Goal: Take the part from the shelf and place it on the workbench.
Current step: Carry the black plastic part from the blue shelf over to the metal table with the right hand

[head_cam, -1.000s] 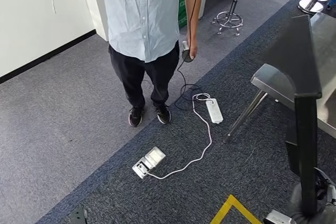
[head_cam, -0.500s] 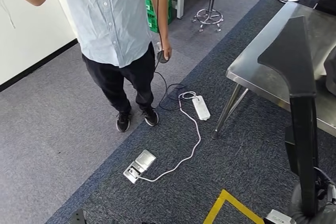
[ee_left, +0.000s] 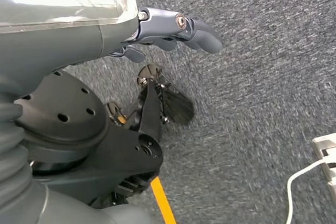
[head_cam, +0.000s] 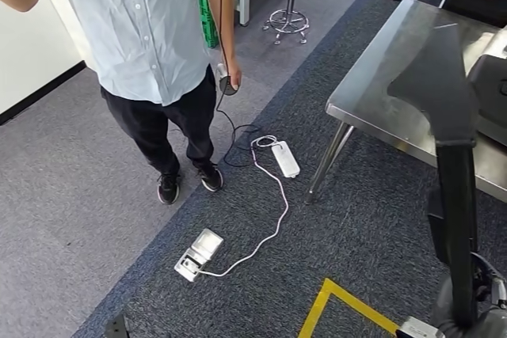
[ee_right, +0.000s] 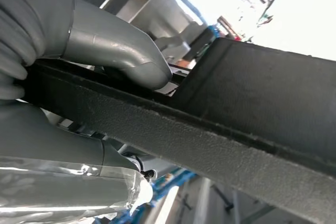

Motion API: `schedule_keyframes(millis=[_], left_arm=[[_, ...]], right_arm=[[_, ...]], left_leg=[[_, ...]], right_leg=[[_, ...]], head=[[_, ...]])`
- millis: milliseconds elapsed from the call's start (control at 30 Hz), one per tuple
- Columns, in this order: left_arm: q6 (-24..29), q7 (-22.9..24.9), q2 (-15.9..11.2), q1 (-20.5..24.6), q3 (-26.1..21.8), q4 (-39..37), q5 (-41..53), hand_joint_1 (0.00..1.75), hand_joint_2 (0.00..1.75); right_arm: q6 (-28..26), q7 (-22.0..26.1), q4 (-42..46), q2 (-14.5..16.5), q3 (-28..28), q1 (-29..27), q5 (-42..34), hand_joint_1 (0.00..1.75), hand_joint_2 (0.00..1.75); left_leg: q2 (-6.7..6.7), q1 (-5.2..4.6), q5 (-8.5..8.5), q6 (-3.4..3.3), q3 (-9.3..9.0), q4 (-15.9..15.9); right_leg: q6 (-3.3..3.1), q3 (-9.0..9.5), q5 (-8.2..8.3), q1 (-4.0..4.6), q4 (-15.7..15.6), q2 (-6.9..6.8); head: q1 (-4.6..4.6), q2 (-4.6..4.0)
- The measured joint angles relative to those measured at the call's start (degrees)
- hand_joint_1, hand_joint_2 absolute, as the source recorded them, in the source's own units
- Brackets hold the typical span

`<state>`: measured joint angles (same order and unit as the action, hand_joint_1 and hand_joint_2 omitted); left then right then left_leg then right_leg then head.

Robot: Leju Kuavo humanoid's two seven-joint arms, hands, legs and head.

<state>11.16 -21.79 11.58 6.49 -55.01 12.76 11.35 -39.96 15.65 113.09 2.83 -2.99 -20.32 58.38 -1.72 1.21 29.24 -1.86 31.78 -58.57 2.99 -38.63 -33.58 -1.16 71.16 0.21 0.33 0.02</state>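
Black and long, the part (head_cam: 457, 195) is clamped in the right hand (ee_right: 59, 77), near the steel workbench (head_cam: 383, 108). Left hand (ee_left: 174, 27) hangs loose, holding nothing. Hazards: the part's tip striking the bench edge; the person (head_cam: 155, 53) and floor cable (head_cam: 263, 235) nearby.

black part (head_cam: 451, 116), steel workbench (head_cam: 383, 108), person (head_cam: 150, 45)

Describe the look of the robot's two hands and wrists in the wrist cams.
Left hand: dark blue-grey fingers with a round silver screw at one knuckle, coming out of a smooth grey cover with glossy clear wrap; ribbed grey bellows behind it. Right hand: thick light-grey thumb with a seam ring, ribbed grey cover, same glossy wrap on the wrist.
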Motion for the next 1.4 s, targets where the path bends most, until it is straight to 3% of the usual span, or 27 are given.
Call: schedule_keyframes(millis=[33,100,167,267,333,400,433,467,500,567,633,667,733,800,867,933,967,1000,1033,1100,1167,1233,1300,1333,1400], left_arm=[[-0.02,0.00,0.03,0.03,0.00,0.00,-0.01,0.00,1.75],[-0.05,0.00,0.08,0.09,0.00,0.00,0.01,0.00,1.75],[-0.07,0.00,0.09,0.08,0.00,0.00,0.01,0.00,1.75],[-0.10,-0.01,0.09,0.15,0.00,0.00,-0.01,0.00,1.75],[-0.18,-0.05,0.09,0.17,-0.01,0.00,0.02,0.00,1.75],[-0.23,-0.11,0.08,0.09,-0.03,0.00,0.05,0.00,1.75],[-0.23,-0.13,0.07,0.04,-0.04,0.00,0.03,0.00,1.75],[-0.23,-0.13,0.07,0.01,-0.05,0.00,0.02,0.00,1.75],[-0.25,-0.13,0.06,0.01,-0.06,0.00,0.00,0.00,1.75],[-0.30,-0.13,0.03,0.04,-0.07,0.00,-0.01,0.00,1.75],[-0.33,-0.08,-0.01,0.12,-0.08,0.00,0.05,0.00,1.75],[-0.34,-0.05,-0.02,0.18,-0.08,0.00,0.08,0.00,1.75],[-0.35,-0.02,0.00,0.32,-0.09,0.00,0.05,0.00,1.75],[-0.40,-0.03,0.04,0.40,-0.09,0.00,-0.01,0.00,1.75],[-0.43,-0.02,0.08,0.37,-0.09,0.00,0.00,0.00,1.75],[-0.42,0.00,0.08,0.28,-0.09,0.00,0.01,0.00,1.75],[-0.41,0.01,0.08,0.26,-0.09,0.00,0.01,0.00,1.75],[-0.41,0.01,0.08,0.26,-0.09,0.00,0.00,0.00,1.75],[-0.42,0.02,0.10,0.29,-0.09,0.00,0.00,0.00,1.75],[-0.43,0.02,0.14,0.37,-0.09,0.00,0.01,0.00,1.75],[-0.43,0.01,0.16,0.40,-0.09,0.00,0.02,0.00,1.75],[-0.43,0.01,0.17,0.42,-0.09,0.00,0.01,0.00,1.75],[-0.43,0.01,0.17,0.52,-0.09,0.00,0.01,0.00,1.75],[-0.43,0.00,0.16,0.55,-0.09,0.00,0.03,0.00,1.75],[-0.43,0.00,0.13,0.49,-0.09,0.00,0.05,0.00,1.75]], right_arm=[[0.01,-0.03,-0.01,-0.01,0.01,0.01,0.00,1.75,1.75],[0.01,-0.03,-0.03,-0.02,0.03,0.09,0.01,1.75,1.75],[0.01,-0.05,-0.07,-0.03,0.04,0.09,0.05,1.75,1.75],[-0.01,-0.28,-0.03,-0.04,0.02,0.05,0.09,1.75,1.75],[-0.02,-0.37,0.02,-0.05,0.04,0.15,0.13,1.75,1.75],[-0.02,-0.39,0.02,-0.05,0.05,0.22,0.15,1.75,1.75],[-0.02,-0.40,-0.02,-0.05,0.05,0.20,0.15,1.75,1.75],[-0.01,-0.40,-0.05,-0.05,0.04,0.19,0.15,1.75,1.75],[-0.01,-0.40,-0.09,-0.05,0.04,0.19,0.15,1.75,1.75],[-0.01,-0.40,-0.14,-0.05,0.04,0.21,0.15,1.75,1.75],[0.00,-0.40,-0.18,-0.06,0.04,0.28,0.12,1.75,1.75],[0.00,-0.41,-0.20,-0.07,0.04,0.27,0.13,1.75,1.75],[0.00,-0.42,-0.22,-0.09,0.03,0.19,0.12,1.75,1.75],[-0.02,-0.42,-0.22,-0.17,0.04,0.20,0.12,1.75,1.75],[-0.04,-0.41,-0.28,-0.27,0.09,0.41,0.09,1.75,1.75],[-0.03,-0.41,-0.39,-0.32,0.13,0.50,0.02,1.75,1.75],[-0.02,-0.41,-0.44,-0.33,0.13,0.46,-0.02,1.75,1.75],[-0.02,-0.41,-0.49,-0.34,0.12,0.43,-0.05,1.75,1.75],[-0.02,-0.42,-0.51,-0.36,0.12,0.42,-0.05,1.75,1.75],[-0.02,-0.42,-0.55,-0.40,0.13,0.53,-0.05,1.75,1.75],[-0.02,-0.41,-0.58,-0.45,0.15,0.66,-0.06,1.75,1.75],[-0.03,-0.41,-0.60,-0.48,0.12,0.70,-0.16,1.75,1.75],[-0.04,-0.40,-0.58,-0.49,0.07,0.76,-0.24,1.75,1.75],[-0.04,-0.39,-0.58,-0.49,0.05,0.86,-0.24,1.75,1.75],[-0.04,-0.38,-0.63,-0.49,0.06,1.03,-0.25,1.75,1.75]], left_leg=[[-0.30,0.02,0.17,0.16,-0.24,0.00],[-0.75,-0.15,0.53,0.66,-0.63,-0.01],[-1.21,-0.34,0.78,1.29,-0.87,0.07],[-1.42,-0.13,1.55,2.25,-1.16,-0.20],[-0.28,-0.07,4.27,2.52,0.50,-4.47],[0.66,-0.19,7.69,2.46,4.22,-12.25],[0.83,-0.24,8.40,2.39,5.79,-15.14],[0.94,-0.29,7.94,2.24,6.52,-16.04],[1.07,-0.32,6.36,2.02,6.24,-14.73],[2.11,-0.38,1.81,1.35,3.54,-7.66],[3.62,-0.41,-0.47,0.90,1.33,-2.01],[4.09,-0.49,-0.48,0.79,1.00,-1.07],[3.81,-0.58,-0.43,0.55,0.92,-0.56],[3.14,-0.31,-0.55,0.07,0.67,-0.14],[2.22,-0.13,-0.48,-0.34,0.44,0.05],[1.25,-0.13,-0.29,-0.48,0.36,0.04],[0.82,-0.13,-0.20,-0.45,0.30,0.03],[0.46,-0.11,-0.09,-0.36,0.17,0.03],[0.16,-0.09,0.06,-0.22,-0.03,0.03],[-0.37,-0.16,0.43,0.21,-0.48,0.02],[-0.88,-0.33,0.70,0.81,-0.74,0.05],[-1.41,-0.32,0.86,1.47,-0.94,0.21],[-0.96,-0.16,1.98,2.02,-0.71,-0.90],[-0.42,-0.13,3.31,2.17,0.14,-2.95],[0.63,-0.15,6.80,2.21,3.58,-10.20]], right_leg=[[-0.04,1.85,2.26,-0.02,-3.98,-0.49],[-0.53,5.18,4.92,0.31,-11.02,-1.85],[-1.32,5.98,4.93,0.74,-13.01,-2.21],[-2.51,6.05,5.10,0.65,-13.34,-1.05],[-3.26,6.28,5.28,0.44,-13.65,-0.40],[-3.66,6.31,5.20,0.62,-13.62,0.37],[-3.76,6.37,5.14,0.72,-13.60,0.85],[-3.82,6.47,5.07,0.82,-13.58,1.38],[-3.84,6.66,4.99,0.90,-13.56,1.94],[-3.76,7.09,4.71,0.98,-13.53,2.98],[-3.34,7.09,4.49,1.04,-13.31,3.88],[-3.02,6.90,4.47,0.97,-13.25,4.24],[-2.30,6.61,4.44,0.72,-13.24,4.80],[-1.63,6.02,3.26,0.69,-11.71,3.62],[-0.96,3.27,0.15,0.60,-5.84,1.45],[-0.40,-0.40,-2.42,0.28,1.24,0.52],[-0.19,-1.23,-2.34,0.14,2.63,0.33],[-0.06,-0.89,-1.12,0.03,1.66,0.15],[0.00,0.49,0.87,-0.03,-1.35,-0.14],[-0.26,4.29,4.32,0.17,-9.31,-1.50],[-0.98,5.96,5.16,0.59,-13.06,-2.21],[-1.79,5.84,5.06,0.81,-13.14,-1.51],[-2.56,5.98,5.22,0.66,-13.44,-0.89],[-2.96,6.08,5.30,0.54,-13.60,-0.61],[-3.45,6.14,5.25,0.53,-13.63,0.03]], head=[[0.00,0.00],[-0.03,0.00],[-0.09,0.00],[-0.13,0.00],[-0.22,0.00],[-0.30,0.00],[-0.30,0.00],[-0.31,0.00],[-0.31,0.00],[-0.28,0.00],[-0.26,0.00],[-0.25,0.00],[-0.29,0.00],[-0.19,0.00],[-0.06,0.00],[-0.04,0.00],[-0.04,0.00],[-0.04,0.00],[-0.04,0.00],[-0.05,0.00],[-0.12,0.00],[-0.17,0.00],[-0.17,0.00],[-0.20,0.00],[-0.23,0.00]])
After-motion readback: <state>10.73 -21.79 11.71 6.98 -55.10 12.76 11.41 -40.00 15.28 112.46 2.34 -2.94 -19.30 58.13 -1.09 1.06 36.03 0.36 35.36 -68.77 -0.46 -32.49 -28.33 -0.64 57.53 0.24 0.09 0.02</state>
